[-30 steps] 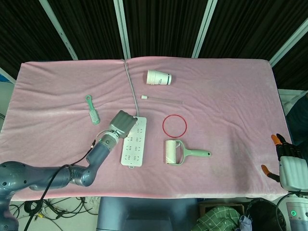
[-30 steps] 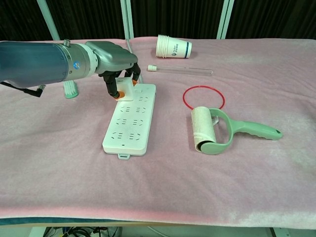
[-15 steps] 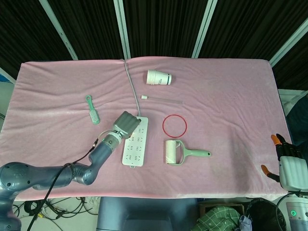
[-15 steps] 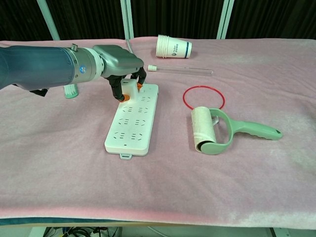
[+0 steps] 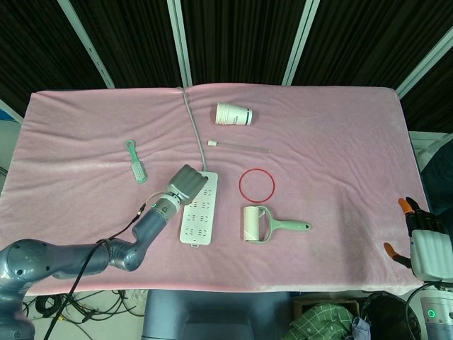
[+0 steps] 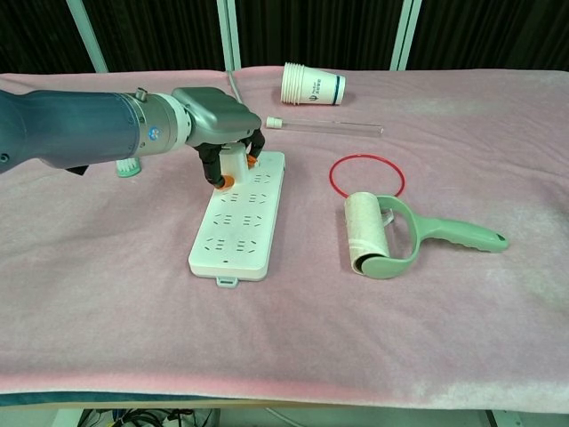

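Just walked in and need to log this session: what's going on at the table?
The left hand is curled down over the far end of a white power strip lying on the pink cloth, its fingertips gripping a white plug there. The right hand sits idle at the table's edge. A lint roller, red ring, paper cups and brush lie untouched.

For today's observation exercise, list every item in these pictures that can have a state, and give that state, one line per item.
left hand: fingers curled over the far end of the power strip, touching it
right hand: at the table's right edge, holding nothing
power strip: flat, cord attached
paper cups: stacked, on their side
lint roller: lying flat
test tube: lying flat
red ring: flat
green brush: flat
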